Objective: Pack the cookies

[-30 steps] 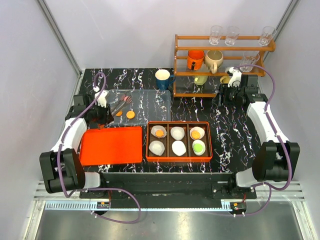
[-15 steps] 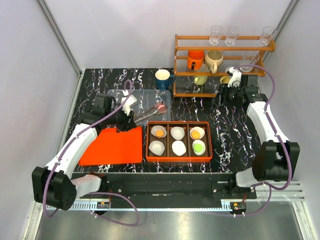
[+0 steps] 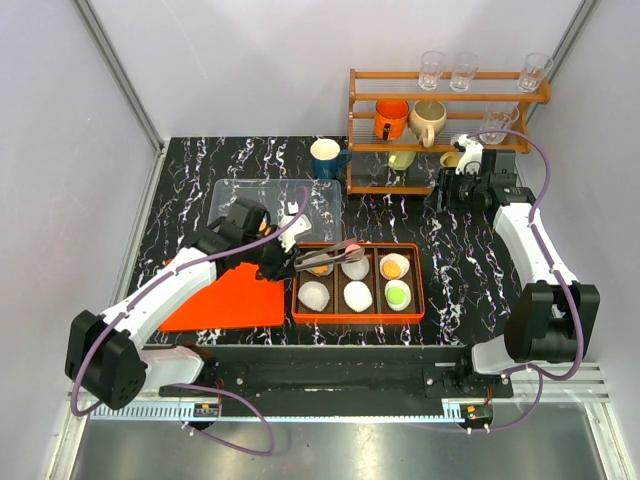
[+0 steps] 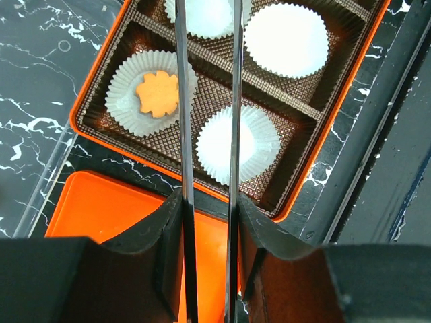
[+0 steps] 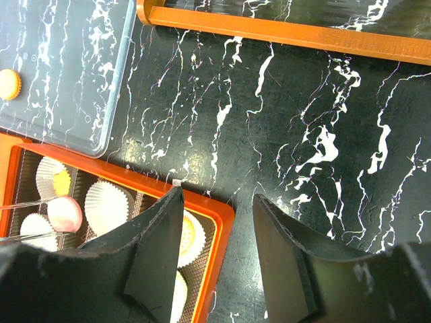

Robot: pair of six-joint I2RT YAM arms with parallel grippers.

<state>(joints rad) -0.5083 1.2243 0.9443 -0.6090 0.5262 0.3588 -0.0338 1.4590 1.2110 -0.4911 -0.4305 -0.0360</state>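
The black marble-patterned desk (image 3: 450, 250) is walled in pale panels on three sides. A wooden rack (image 3: 450, 97) with mugs and glasses is set at its far right. A flat orange lid (image 3: 225, 295) is laid at the near left, and a clear plastic tray (image 3: 310, 200) behind it.

An orange-rimmed box (image 3: 419, 285) with a brown waffled inside, divided into six compartments, is placed just beside the lid, close to the desk's near edge. A pleated white paper liner (image 4: 232, 142) is seated in each compartment.

The left hand (image 3: 280, 258) is clamped on thin metal tweezers (image 3: 325, 256), which are stretched over the box. In the overhead view a pink cookie (image 3: 352, 247) is pinched at their tips, above the far middle compartment. The left wrist view shows only the two tines, not the tips.

The right hand (image 5: 217, 196) is held over bare desk near the rack, its fingers spread with nothing between them.

Orange cookies are seen in the far left (image 3: 319, 266) and far right (image 3: 391, 268) liners, and a green cookie (image 3: 398, 294) in the near right. The far left one is shown scallop-edged by the left wrist camera. Another orange cookie (image 5: 8, 84) is seen on the clear tray by the right wrist camera. Open marble is left between box and right arm.
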